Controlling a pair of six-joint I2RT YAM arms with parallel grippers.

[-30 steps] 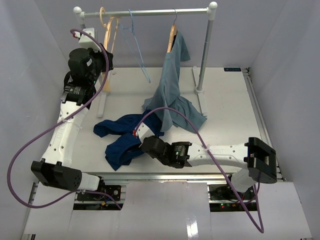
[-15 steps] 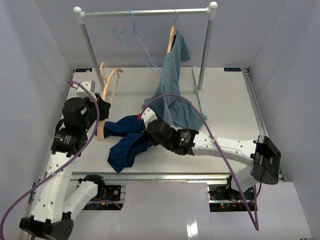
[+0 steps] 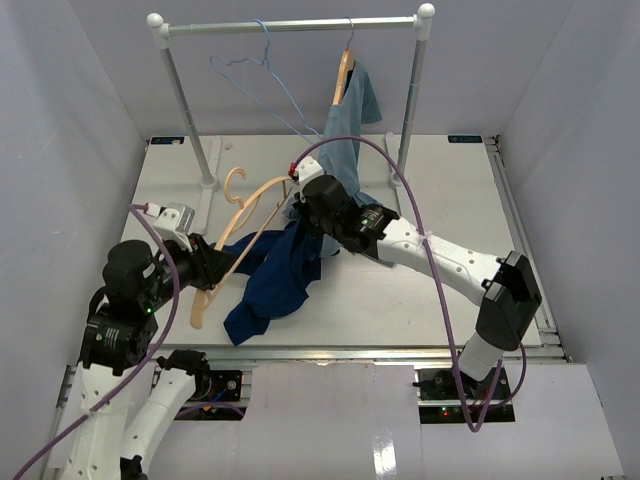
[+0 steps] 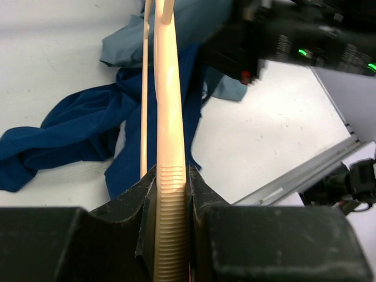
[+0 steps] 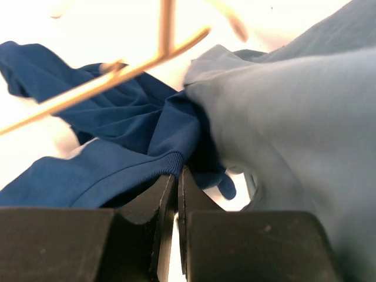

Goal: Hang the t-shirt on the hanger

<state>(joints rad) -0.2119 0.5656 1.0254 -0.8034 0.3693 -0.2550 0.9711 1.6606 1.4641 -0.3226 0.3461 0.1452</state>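
My left gripper (image 3: 207, 266) is shut on one arm of the light wooden hanger (image 3: 262, 205) and holds it tilted above the table, its hook (image 3: 235, 184) pointing back. In the left wrist view the hanger (image 4: 169, 106) runs straight out of the closed gripper (image 4: 171, 197). My right gripper (image 3: 298, 222) is shut on the ribbed edge of the navy t-shirt (image 3: 272, 285) and holds it up, the rest draped down to the table. The right wrist view shows the gripper (image 5: 177, 171) pinching that navy cloth (image 5: 111, 164), with the hanger's bar (image 5: 117, 75) just beyond.
A clothes rail (image 3: 290, 25) on two posts stands at the back. On it hang a thin blue wire hanger (image 3: 255, 75) and a grey-blue shirt (image 3: 350, 120) on another wooden hanger, its hem against my right arm (image 3: 430, 250).
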